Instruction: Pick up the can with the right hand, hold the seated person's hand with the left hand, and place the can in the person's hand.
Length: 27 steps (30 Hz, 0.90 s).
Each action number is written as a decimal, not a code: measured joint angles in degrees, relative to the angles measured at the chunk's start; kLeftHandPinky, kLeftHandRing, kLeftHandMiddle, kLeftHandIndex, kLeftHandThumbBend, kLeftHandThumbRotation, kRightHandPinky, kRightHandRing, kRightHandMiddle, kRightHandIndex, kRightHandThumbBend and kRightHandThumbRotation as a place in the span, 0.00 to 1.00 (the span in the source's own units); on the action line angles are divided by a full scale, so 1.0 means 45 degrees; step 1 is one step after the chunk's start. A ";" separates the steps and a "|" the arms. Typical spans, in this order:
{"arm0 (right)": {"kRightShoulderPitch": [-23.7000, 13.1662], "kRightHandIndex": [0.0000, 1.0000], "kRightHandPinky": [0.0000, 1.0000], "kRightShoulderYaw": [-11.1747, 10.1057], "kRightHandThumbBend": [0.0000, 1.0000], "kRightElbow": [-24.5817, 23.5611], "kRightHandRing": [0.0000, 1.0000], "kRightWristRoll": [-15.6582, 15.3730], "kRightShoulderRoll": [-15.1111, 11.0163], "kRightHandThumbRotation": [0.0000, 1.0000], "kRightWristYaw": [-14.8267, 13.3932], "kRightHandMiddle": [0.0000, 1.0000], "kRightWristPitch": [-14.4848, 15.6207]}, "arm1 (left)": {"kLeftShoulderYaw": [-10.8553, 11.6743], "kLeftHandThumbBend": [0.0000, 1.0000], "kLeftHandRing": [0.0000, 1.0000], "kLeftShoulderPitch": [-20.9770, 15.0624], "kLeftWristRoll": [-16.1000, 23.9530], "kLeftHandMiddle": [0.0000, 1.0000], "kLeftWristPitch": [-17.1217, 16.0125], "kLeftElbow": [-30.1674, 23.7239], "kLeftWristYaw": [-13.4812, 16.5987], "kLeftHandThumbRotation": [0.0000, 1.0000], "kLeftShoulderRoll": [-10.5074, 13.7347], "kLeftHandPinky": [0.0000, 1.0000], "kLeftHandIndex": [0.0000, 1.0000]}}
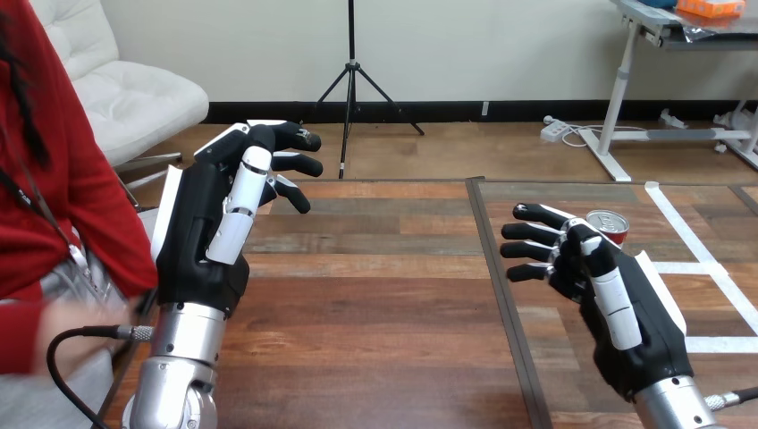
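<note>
Red can [610, 229] with silver top; brown wood-grain table [375, 295] with white tape [724, 344].

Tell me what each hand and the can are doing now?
Can: upright on the table, not held.
Right hand: open, empty, just in front of the can.
Left hand: open, raised, empty.
Person's hand: low at left, touching neither robot hand.

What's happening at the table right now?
Nothing is held yet. The right hand hovers, fingers open, just in front of the red can, which stands upright on the table. The left hand is raised, fingers relaxed, apart from the person's hand low at the view's left.
</note>
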 measured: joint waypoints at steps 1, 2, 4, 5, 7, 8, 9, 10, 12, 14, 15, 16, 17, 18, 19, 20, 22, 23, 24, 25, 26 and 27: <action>-0.0035 0.78 0.67 -0.0009 0.83 0.0089 0.74 -0.0094 -0.0016 0.95 -0.0054 0.76 -0.0081 | 0.0000 0.36 0.54 0.0000 0.0003 0.60 -0.0005 0.0000 0.0000 0.74 0.0001 0.30 0.54; -0.0083 0.78 0.67 -0.0024 0.84 0.0188 0.74 -0.0226 -0.0041 0.96 -0.0132 0.76 -0.0155 | 0.0000 0.35 0.54 0.0000 0.0006 0.60 -0.0016 0.0000 0.0000 0.74 0.0002 0.30 0.54; -0.0218 0.78 0.68 -0.0069 0.85 0.0431 0.74 -0.0419 -0.0117 0.96 -0.0250 0.77 -0.0278 | 0.0002 0.34 0.54 0.0002 0.0047 0.60 -0.0045 0.0000 0.0016 0.74 0.0002 0.30 0.54; -0.0283 0.79 0.68 -0.0093 0.86 0.0533 0.75 -0.0481 -0.0157 0.97 -0.0297 0.77 -0.0296 | 0.0002 0.34 0.54 0.0002 0.0074 0.60 -0.0057 0.0000 0.0025 0.74 0.0002 0.30 0.54; -0.0457 0.80 0.69 -0.0151 0.88 0.0785 0.76 -0.0608 -0.0274 0.98 -0.0362 0.78 -0.0329 | 0.0001 0.34 0.54 0.0002 0.0110 0.60 -0.0068 0.0000 0.0042 0.74 0.0002 0.30 0.54; -0.0547 0.80 0.70 -0.0180 0.89 0.0907 0.76 -0.0667 -0.0357 0.98 -0.0381 0.78 -0.0333 | 0.0000 0.34 0.54 0.0002 0.0125 0.60 -0.0068 0.0000 0.0045 0.74 0.0001 0.30 0.54; -0.0633 0.81 0.70 -0.0202 0.90 0.1024 0.77 -0.0705 -0.0447 0.99 -0.0387 0.79 -0.0333 | 0.0000 0.33 0.54 0.0003 0.0125 0.60 -0.0068 0.0000 0.0043 0.74 0.0001 0.29 0.54; -0.0726 0.81 0.71 -0.0221 0.90 0.1136 0.77 -0.0732 -0.0539 0.99 -0.0387 0.79 -0.0333 | 0.0000 0.33 0.54 0.0006 0.0125 0.60 -0.0069 0.0000 0.0040 0.75 0.0001 0.29 0.54; -0.0928 0.82 0.71 -0.0278 0.91 0.1363 0.77 -0.0800 -0.0730 0.99 -0.0386 0.79 -0.0335 | -0.0001 0.32 0.54 0.0013 0.0122 0.60 -0.0069 0.0000 0.0029 0.75 0.0002 0.29 0.54; -0.1133 0.83 0.72 -0.0366 0.91 0.1579 0.78 -0.0868 -0.0915 1.00 -0.0387 0.80 -0.0344 | -0.0001 0.32 0.53 0.0018 0.0119 0.60 -0.0069 0.0000 0.0017 0.75 0.0002 0.29 0.54; -0.1259 0.83 0.72 -0.0404 0.92 0.1699 0.78 -0.0901 -0.1022 1.00 -0.0397 0.80 -0.0356 | 0.0000 0.32 0.53 0.0022 0.0119 0.60 -0.0070 0.0000 0.0014 0.75 0.0002 0.29 0.54; -0.1351 0.83 0.72 -0.0439 0.92 0.1803 0.78 -0.0927 -0.1118 1.00 -0.0408 0.81 -0.0368 | -0.0001 0.32 0.53 0.0025 0.0120 0.60 -0.0070 0.0000 0.0012 0.75 0.0002 0.29 0.54; -0.1441 0.84 0.72 -0.0477 0.92 0.1886 0.79 -0.0955 -0.1214 1.00 -0.0423 0.81 -0.0369 | -0.0001 0.32 0.53 0.0029 0.0120 0.60 -0.0070 0.0000 0.0010 0.75 0.0003 0.29 0.54; -0.1544 0.84 0.73 -0.0513 0.92 0.1981 0.79 -0.0984 -0.1311 1.00 -0.0452 0.82 -0.0385 | 0.0000 0.32 0.53 0.0036 0.0120 0.60 -0.0073 0.0000 0.0009 0.75 0.0003 0.29 0.54; -0.1654 0.85 0.73 -0.0545 0.92 0.2084 0.80 -0.1017 -0.1413 1.00 -0.0489 0.82 -0.0412 | 0.0000 0.32 0.53 0.0043 0.0120 0.60 -0.0075 0.0000 0.0009 0.75 0.0004 0.29 0.54; -0.1753 0.85 0.73 -0.0574 0.92 0.2173 0.80 -0.1067 -0.1512 1.00 -0.0536 0.82 -0.0443 | 0.0000 0.32 0.53 0.0050 0.0120 0.60 -0.0075 0.0000 0.0007 0.75 0.0004 0.29 0.54; -0.1968 0.85 0.74 -0.0648 0.92 0.2366 0.81 -0.1186 -0.1687 1.00 -0.0618 0.83 -0.0514 | 0.0000 0.33 0.53 0.0072 0.0114 0.60 -0.0080 0.0000 -0.0002 0.75 0.0003 0.28 0.54; -0.2071 0.85 0.74 -0.0677 0.91 0.2448 0.81 -0.1223 -0.1778 1.00 -0.0661 0.83 -0.0538 | 0.0001 0.33 0.53 0.0085 0.0114 0.60 -0.0081 0.0000 -0.0011 0.75 0.0003 0.28 0.54; -0.2197 0.85 0.75 -0.0710 0.91 0.2545 0.81 -0.1261 -0.1870 1.00 -0.0708 0.83 -0.0580 | 0.0001 0.33 0.53 0.0103 0.0114 0.60 -0.0082 0.0000 -0.0017 0.75 0.0003 0.28 0.54; -0.2314 0.85 0.75 -0.0739 0.91 0.2641 0.81 -0.1300 -0.1954 1.00 -0.0758 0.83 -0.0626 | 0.0001 0.33 0.53 0.0119 0.0112 0.60 -0.0082 0.0000 -0.0022 0.75 0.0002 0.28 0.54; -0.2441 0.85 0.75 -0.0768 0.90 0.2752 0.82 -0.1346 -0.2037 1.00 -0.0808 0.83 -0.0681 | 0.0001 0.32 0.52 0.0138 0.0111 0.60 -0.0082 0.0000 -0.0029 0.75 0.0002 0.28 0.54; -0.2551 0.85 0.76 -0.0798 0.89 0.2851 0.82 -0.1399 -0.2107 1.00 -0.0862 0.84 -0.0732 | 0.0000 0.32 0.52 0.0152 0.0111 0.60 -0.0082 0.0001 -0.0038 0.75 0.0002 0.28 0.54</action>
